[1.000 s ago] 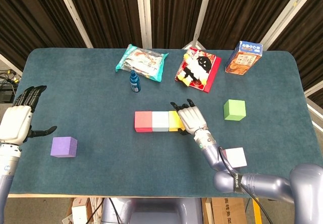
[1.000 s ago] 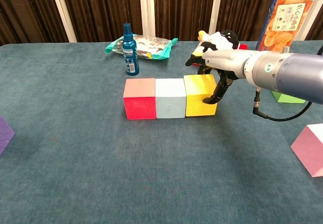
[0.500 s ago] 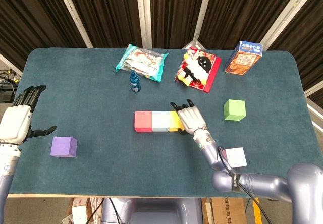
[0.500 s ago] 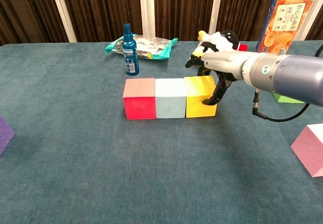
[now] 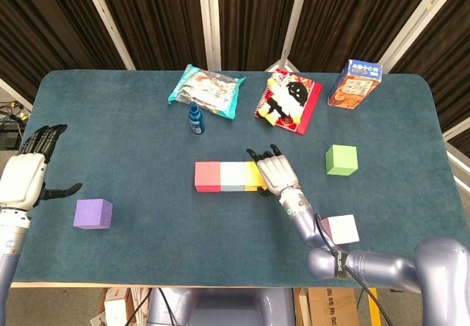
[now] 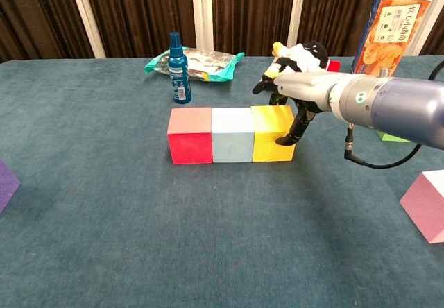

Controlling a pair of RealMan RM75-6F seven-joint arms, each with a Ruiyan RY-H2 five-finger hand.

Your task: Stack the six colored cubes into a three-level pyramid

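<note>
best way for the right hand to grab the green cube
Come from above and put the fingers on two opposite side faces of the green cube. It sits flat and alone on the table, with every side free. The right hand now rests against the yellow cube, so it would move right.

Row of 3 on the counter, faces touching: red cube, light blue cube, yellow cube. R hand over yellow's right end, one finger down against its front face. Green cube mostly hidden behind the arm. Pink cube at right edge, purple cube at left edge. Behind: blue spray bottle, snack bag, orange box.
</note>
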